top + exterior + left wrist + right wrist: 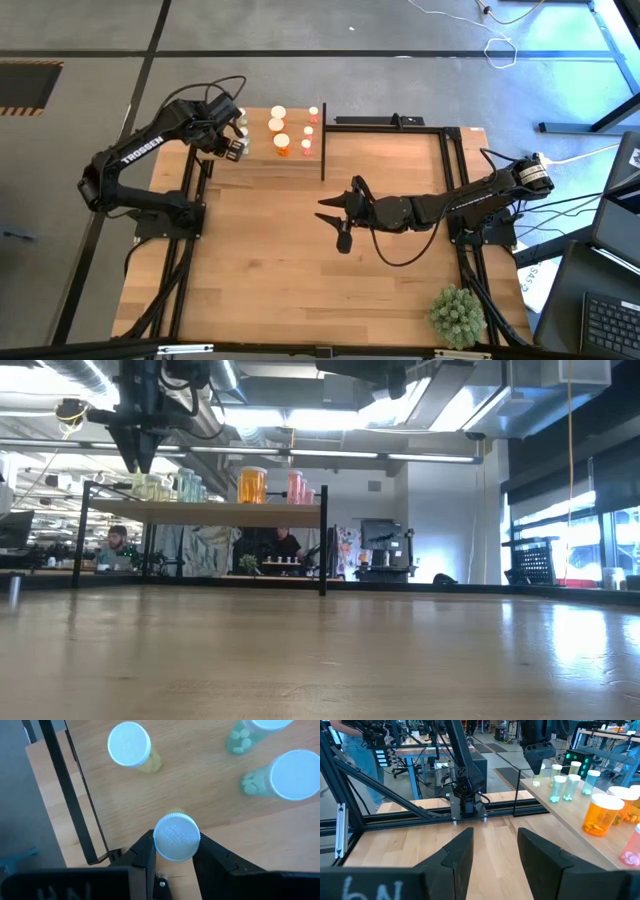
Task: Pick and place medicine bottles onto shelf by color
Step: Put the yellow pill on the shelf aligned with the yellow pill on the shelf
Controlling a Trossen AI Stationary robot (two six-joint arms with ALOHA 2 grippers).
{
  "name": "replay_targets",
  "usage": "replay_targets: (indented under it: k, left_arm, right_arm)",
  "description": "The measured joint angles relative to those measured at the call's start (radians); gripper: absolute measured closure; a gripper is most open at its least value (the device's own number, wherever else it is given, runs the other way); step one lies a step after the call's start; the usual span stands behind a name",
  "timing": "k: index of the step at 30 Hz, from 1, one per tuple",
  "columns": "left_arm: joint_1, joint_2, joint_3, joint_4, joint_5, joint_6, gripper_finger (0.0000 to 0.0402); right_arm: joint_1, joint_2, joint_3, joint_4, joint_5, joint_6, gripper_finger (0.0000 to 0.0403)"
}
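Note:
The shelf (260, 165) stands at the table's far left, with orange bottles (282, 143) and reddish ones (310, 130) on its right half. Pale green bottles (292, 775) and a yellowish one (130, 745) stand at its left end. My left gripper (175, 845) hovers over that left end (238, 143), shut on a white-capped pale medicine bottle (176, 837). My right gripper (335, 218) hangs open over the middle of the table, holding nothing (495, 845). My left gripper pinches the bottle's white cap (158, 840) between its two fingers, one on each side. The fingers come steeply from above. The bottle stays upright near the shelf's left edge, its body (538, 776) below the fingers. Whether its base rests on the shelf, I cannot tell.
Thin black posts (323, 140) rise at the shelf's edges, close to my left gripper. A spiky green plant ball (457, 315) sits at the table's near right corner. Black frame rails run along both table sides. People sit in the room behind.

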Motion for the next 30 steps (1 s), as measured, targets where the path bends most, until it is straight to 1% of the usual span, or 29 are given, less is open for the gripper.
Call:
replay_targets:
  k: [15, 19, 30]
  left_arm:
    - [0.0, 0.01, 0.0, 0.003, 0.001, -0.003, 0.0309]
    - [0.0, 0.022, 0.0, -0.014, 0.002, -0.021, 0.0309]
    - [0.0, 0.05, 0.0, 0.001, -0.002, -0.027, 0.0309]
  right_arm:
    - [0.0, 0.0, 0.0, 0.001, 0.0, 0.0, 0.0247]
    - [0.0, 0.0, 0.0, 0.001, 0.0, 0.0, 0.0247]
    - [0.0, 0.0, 0.0, 0.0, 0.0, 0.0, 0.0247]
